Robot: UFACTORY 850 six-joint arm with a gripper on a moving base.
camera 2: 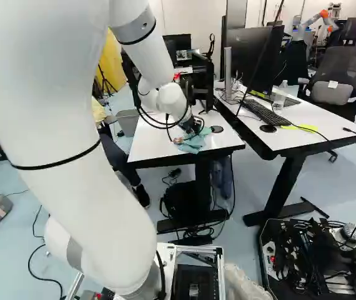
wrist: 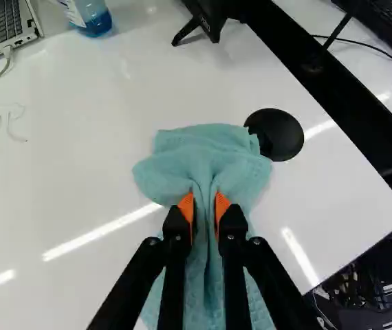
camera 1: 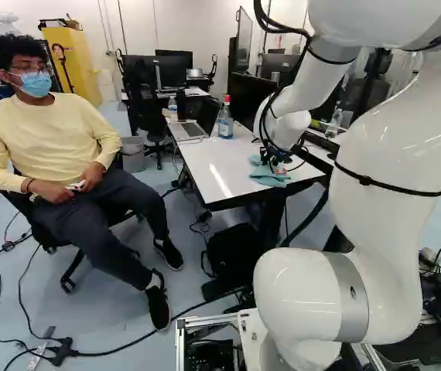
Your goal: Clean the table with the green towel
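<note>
And here I am at the near right part of the white table (camera 1: 213, 166), my gripper (camera 1: 281, 167) down low over the top, and yes, I have cloth! My two fingers pinch the green towel (wrist: 206, 151) from both sides, the orange pads (wrist: 186, 206) pressing a gathered fold between them. Look at how it lies: one bunched part fans out on the tabletop ahead of my fingertips, spilling wider than the grip to either side, while the rest runs back beneath my fingers, down the middle, close to the table's near edge.

Just to the towel's right, on its far side, sits a black round disc (wrist: 274, 134), right up against the cloth's edge. Over to the left, faint thin lines (wrist: 10, 127) show on the white top, well apart from the towel. Far left, there's the open laptop (camera 1: 186, 130), and right beside it the bottle of blue liquid (camera 1: 225, 124) with its red cap, standing upright. Across to the right, a second table (camera 2: 346, 128) carries a black keyboard (camera 2: 267, 113).
</note>
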